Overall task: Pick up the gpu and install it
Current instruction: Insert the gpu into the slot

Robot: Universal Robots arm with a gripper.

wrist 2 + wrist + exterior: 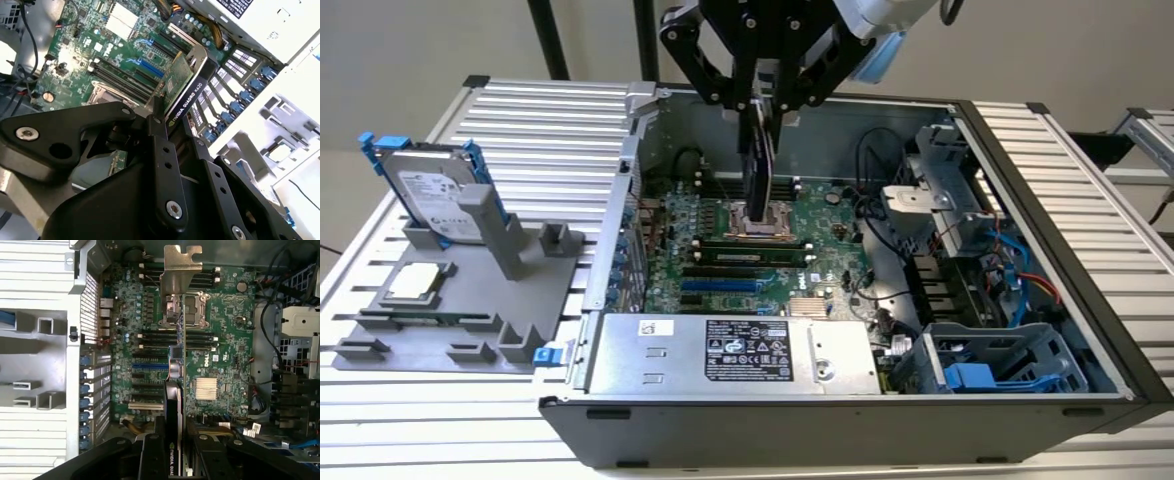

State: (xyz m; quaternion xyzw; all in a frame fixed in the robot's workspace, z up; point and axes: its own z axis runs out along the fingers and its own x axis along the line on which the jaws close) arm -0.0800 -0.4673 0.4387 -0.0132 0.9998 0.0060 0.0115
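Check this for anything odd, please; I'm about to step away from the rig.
Nothing looks damaged or spilled. The gpu hangs edge-down in the gripper, bracket to one side, above the motherboard and not seated in any slot.

Holds gpu (758, 165) edge-down above motherboard (843, 215) inside open case (854, 440); at exterior view's left of case, tray (414, 350) carrying hard drive (434, 195) and CPU chip (416, 282).

- I see the gpu (186, 87) green on one face, black on the other, bracket silver.
- My gripper (765, 100): black.
- Motherboard (230, 330): green, with blue and black slots.
- Hard drive (434, 195): silver, blue frame.
- Worktop (534, 110): silver, ribbed.
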